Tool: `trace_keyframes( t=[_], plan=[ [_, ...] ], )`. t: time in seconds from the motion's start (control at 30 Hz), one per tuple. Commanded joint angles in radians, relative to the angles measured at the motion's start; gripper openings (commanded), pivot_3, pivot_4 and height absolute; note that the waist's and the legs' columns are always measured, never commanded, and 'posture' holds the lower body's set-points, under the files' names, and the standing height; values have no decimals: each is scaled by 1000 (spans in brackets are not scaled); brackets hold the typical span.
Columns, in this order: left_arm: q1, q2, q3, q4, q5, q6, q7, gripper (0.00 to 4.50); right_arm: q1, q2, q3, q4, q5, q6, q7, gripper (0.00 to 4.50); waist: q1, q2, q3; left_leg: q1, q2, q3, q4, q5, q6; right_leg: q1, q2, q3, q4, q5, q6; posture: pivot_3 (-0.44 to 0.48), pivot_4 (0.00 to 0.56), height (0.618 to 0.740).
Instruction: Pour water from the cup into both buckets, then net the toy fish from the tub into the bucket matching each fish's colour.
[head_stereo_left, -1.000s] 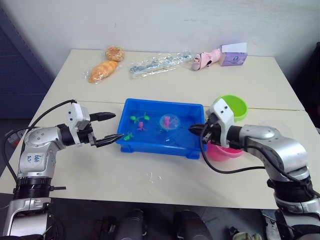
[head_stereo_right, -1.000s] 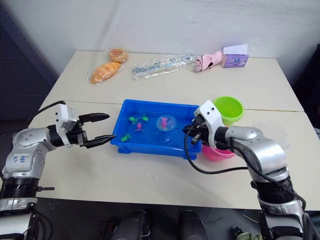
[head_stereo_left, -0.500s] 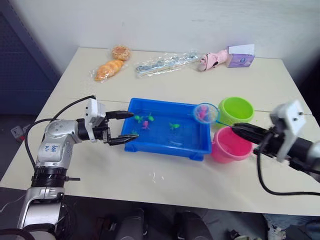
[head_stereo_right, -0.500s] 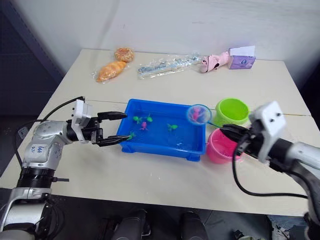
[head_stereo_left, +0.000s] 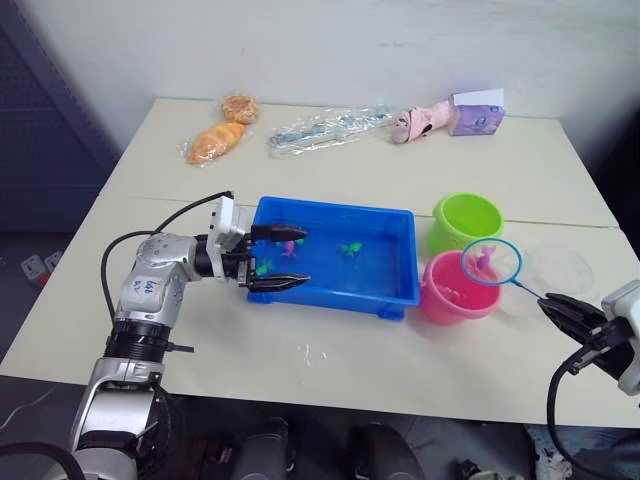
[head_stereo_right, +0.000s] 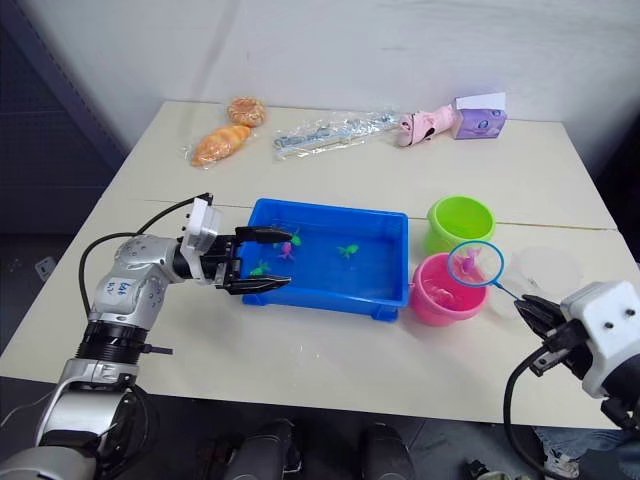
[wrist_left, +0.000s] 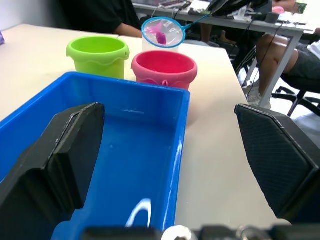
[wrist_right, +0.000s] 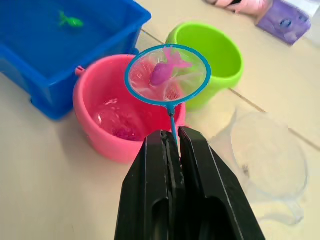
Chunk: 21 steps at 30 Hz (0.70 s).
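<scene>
Netting is moving along: the net (wrist_right: 167, 74), with a pink fish (wrist_right: 162, 71) lying in its mesh, is now hanging over the far rim of the pink bucket (head_stereo_left: 458, 288), whereas half a second ago it was only just clearing the tub's 3 o'clock end, and a second ago it was down in the water. The right hand (wrist_right: 169, 150) is staying clamped together on the thin handle, having drawn back toward 4 o'clock on the table (head_stereo_left: 320, 360). That leaves the fish at the bucket of its own colour, where another pink fish (wrist_right: 122, 133) is already lying in the water (so this looks like one more pink delivery). Tipping the hoop is, by my reading, all that is left of this pass.

The left hand (head_stereo_left: 279, 258) is reaching in over the 9 o'clock end of the tub (head_stereo_left: 330, 296), its fingers (head_stereo_left: 282, 232) standing wide apart and holding nothing; it has crept inward from outside the rim. Green fish (head_stereo_left: 351, 248) are still floating in the tub, so the green bucket (head_stereo_left: 466, 218), at 12 o'clock from the pink one, is waiting on them. The cup (head_stereo_left: 560, 271) is sitting at 3 o'clock of the pink bucket.
</scene>
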Motion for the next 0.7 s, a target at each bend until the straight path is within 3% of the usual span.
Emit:
trace_keyframes(
  t=[0.03, 0.33, 0.53, 0.7],
  plan=[
    [-8, -19, -14, -29, -7, 0, -6, 4470, 64, 42, 96, 99, -210, -358, -17, 0, 0, 0, 0, 0, 0, 0, 0, 0, 0, 0, 0, 0, 0, 0, 0, 0, 150, 740],
    [17, -41, -6, -83, -20, 33, 22, 4470, 65, 30, 140, 356, -600, -989, -206, 0, -1, 0, 0, 1, 0, 1, 0, 1, -1, -1, 0, 1, 1, 0, 0, 0, 150, 740],
    [25, -43, -3, -105, -22, 44, 36, 4470, 60, -60, 119, 497, -845, -1293, -373, 0, 0, 0, 0, 1, 0, 1, 1, 2, -2, 0, 0, 2, 1, 0, 0, 0, 150, 740],
    [27, -43, -1, -113, -22, 44, 44, 4470, 83, -67, 78, 555, -951, -1400, -498, 0, 1, 0, 0, 1, 0, 1, 1, 2, -2, 0, 0, 2, 1, 0, 0, 0, 150, 740]
  ],
)
